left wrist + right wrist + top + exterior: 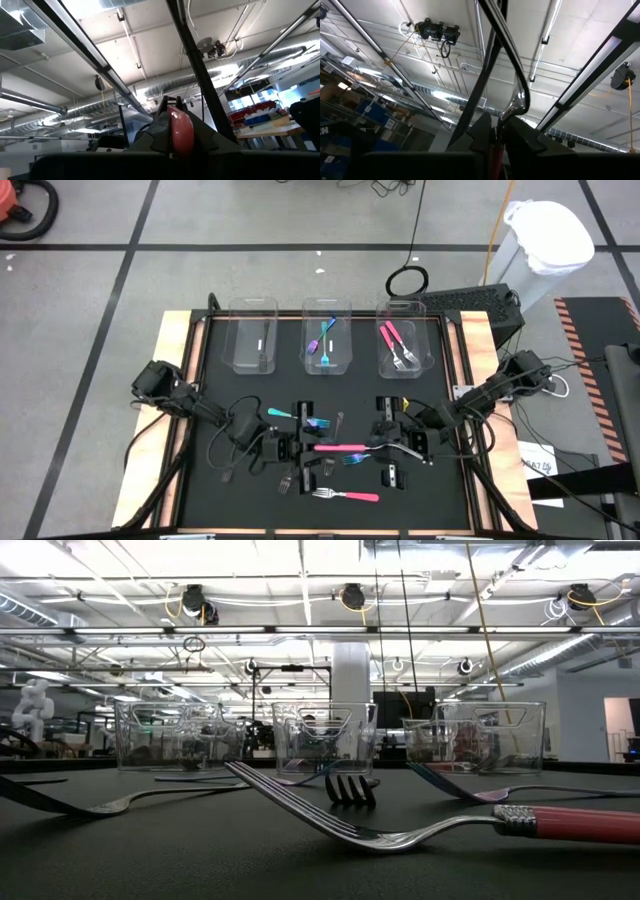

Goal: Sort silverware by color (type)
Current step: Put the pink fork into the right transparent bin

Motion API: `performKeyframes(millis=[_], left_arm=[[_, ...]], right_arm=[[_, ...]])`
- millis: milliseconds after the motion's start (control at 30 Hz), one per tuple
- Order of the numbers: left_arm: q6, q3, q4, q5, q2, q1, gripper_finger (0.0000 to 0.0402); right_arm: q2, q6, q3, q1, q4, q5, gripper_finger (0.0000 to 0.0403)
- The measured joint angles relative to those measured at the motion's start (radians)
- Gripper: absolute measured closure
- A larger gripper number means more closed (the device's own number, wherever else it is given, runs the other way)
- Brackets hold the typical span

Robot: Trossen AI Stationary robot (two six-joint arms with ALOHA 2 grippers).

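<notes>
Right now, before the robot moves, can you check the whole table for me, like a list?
Surface: black mat, flat.
Job's things: pink fork gripped; blue forks in middle bin; pink forks in right bin; others loose on mat.
Clutter: nothing seen.
Grippers: left gripper and right gripper shut on the pink fork's two ends.
Cables: black coil on floor.
Surroundings: white bagged bin; workshop hall.
</notes>
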Motion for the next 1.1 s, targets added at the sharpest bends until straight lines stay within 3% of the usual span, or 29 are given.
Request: performKeyframes(millis=[367, 700, 767, 900, 1033, 1100], left_arm=[[-0.002, 0.000, -0.001, 0.005, 0.000, -0.006, 0.0372], [-0.002, -0.001, -0.025, -0.043, 0.000, -0.049, 0.0374], [-0.006, -0.001, -0.043, -0.087, 0.000, -0.064, 0.0374], [-0.008, -0.001, -0.140, -0.180, -0.021, -0.104, 0.0374], [0.010, -0.001, -0.159, -0.250, -0.048, -0.138, 0.0374], [0.023, -0.001, -0.192, -0.285, -0.067, -0.158, 0.0374]], right_arm=[[-0.001, 0.009, 0.000, 0.010, -0.017, 0.034, 0.0356], [-0.001, -0.004, 0.000, 0.092, -0.138, 0.367, 0.0219], [-0.001, -0.006, 0.000, 0.110, -0.175, 0.462, 0.0191], [0.001, -0.047, -0.001, 0.144, -0.228, 0.784, 0.0151], [0.000, -0.094, -0.001, 0.180, -0.284, 1.066, 0.0131], [0.000, -0.106, -0.001, 0.194, -0.341, 1.152, 0.0127]])
